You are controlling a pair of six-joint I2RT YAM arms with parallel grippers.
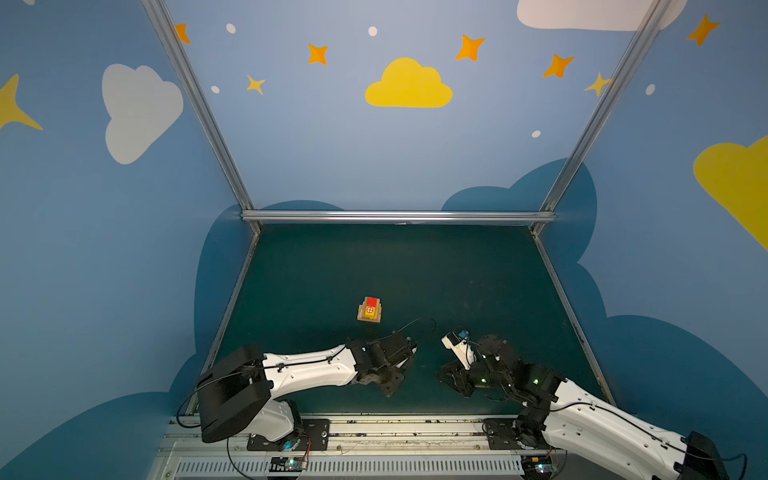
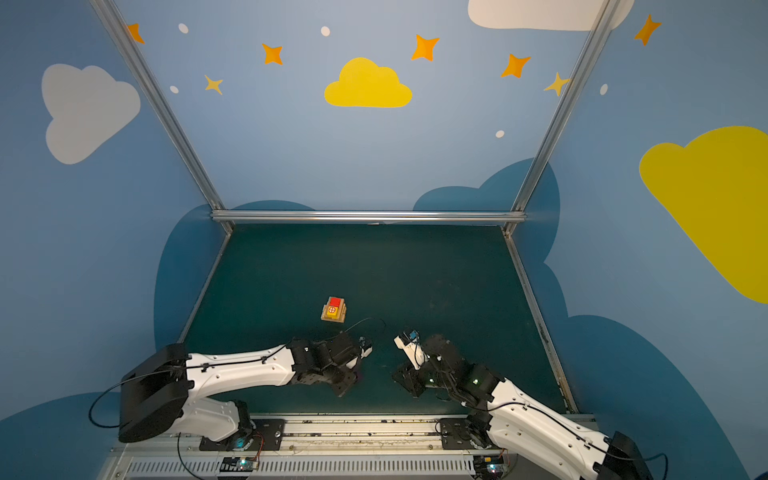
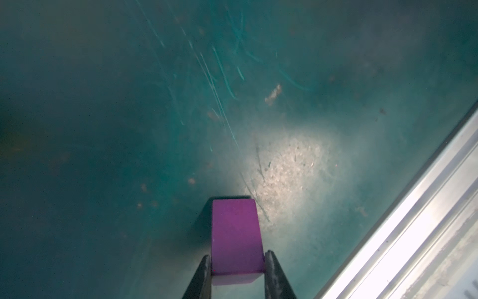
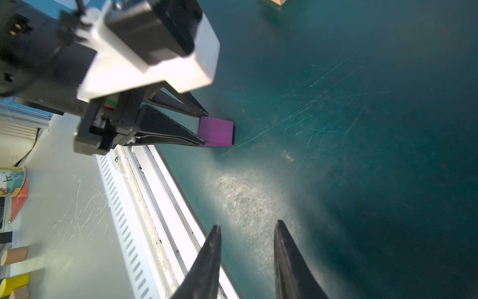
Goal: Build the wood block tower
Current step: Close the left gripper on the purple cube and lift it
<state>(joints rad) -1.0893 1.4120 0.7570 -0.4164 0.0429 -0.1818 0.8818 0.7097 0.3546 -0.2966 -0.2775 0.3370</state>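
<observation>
Two top views, tower: the tower is a small stepped stack of tan planks, with a red cube and a yellow cube on top. It stands alone on the green desk, left of centre.
Top views, left tool: the left tool is low over the desk near the front rail, well apart from the tower. Can't tell its state from up here.
Top views, right tool: the right tool faces the left one across a gap, also low near the front edge. Can't tell its state here either.
Left wrist, purple cube: the purple cube is at desk level with its shadow tight against it. Can't tell if it is lifted at all.
Left wrist, left tool: the left tool is closed on the purple cube, one dark finger against each side.
Left wrist, rail: the rail runs past near the cube.
Right wrist, left tool: the left tool is seen side-on, pinching the purple cube close to the rail.
Right wrist, right tool: the right tool has its fingers spread with nothing between them. It is over bare desk beside the rail.
Right wrist, off the desk: a tan cylinder and a yellow cylinder lie on a pale surface beyond the rail.
</observation>
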